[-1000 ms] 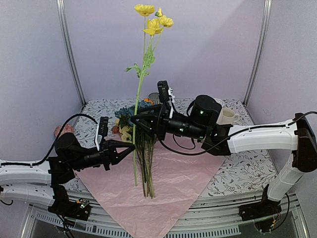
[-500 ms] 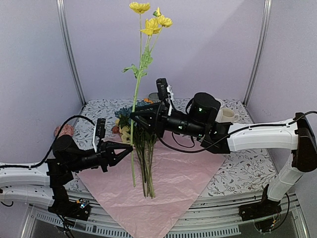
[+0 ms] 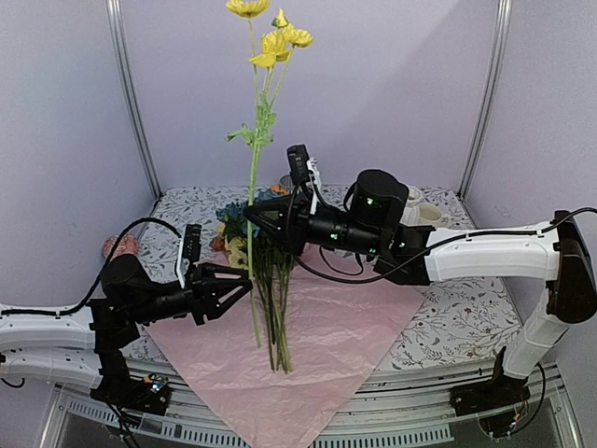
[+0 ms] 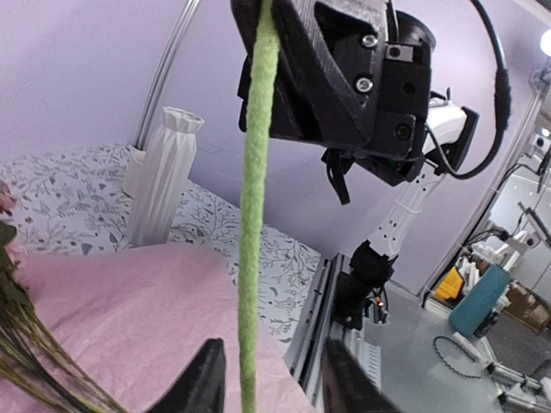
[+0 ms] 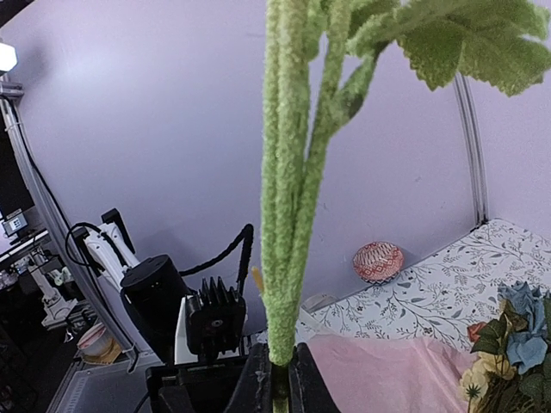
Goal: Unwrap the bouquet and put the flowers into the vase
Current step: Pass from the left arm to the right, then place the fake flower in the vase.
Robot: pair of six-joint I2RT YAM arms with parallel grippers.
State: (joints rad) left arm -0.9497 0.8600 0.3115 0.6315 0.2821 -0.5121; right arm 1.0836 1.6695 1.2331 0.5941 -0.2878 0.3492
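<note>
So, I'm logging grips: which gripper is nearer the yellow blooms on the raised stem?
Right. The right gripper is shut on the stem below the yellow blooms; the left gripper sits lower down, jaws open either side of it.

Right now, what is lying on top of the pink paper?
A bundle of green stems lies on the pink paper, with their blooms at the far end. The right gripper covers some of the blooms, and whatever is beneath the bundle is hidden.

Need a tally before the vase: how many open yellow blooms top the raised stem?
3. The top bloom touches the frame's upper edge; the lower-left bloom and lower-right bloom sit just below, with a closed bud between. Any higher would be out of frame.
</note>
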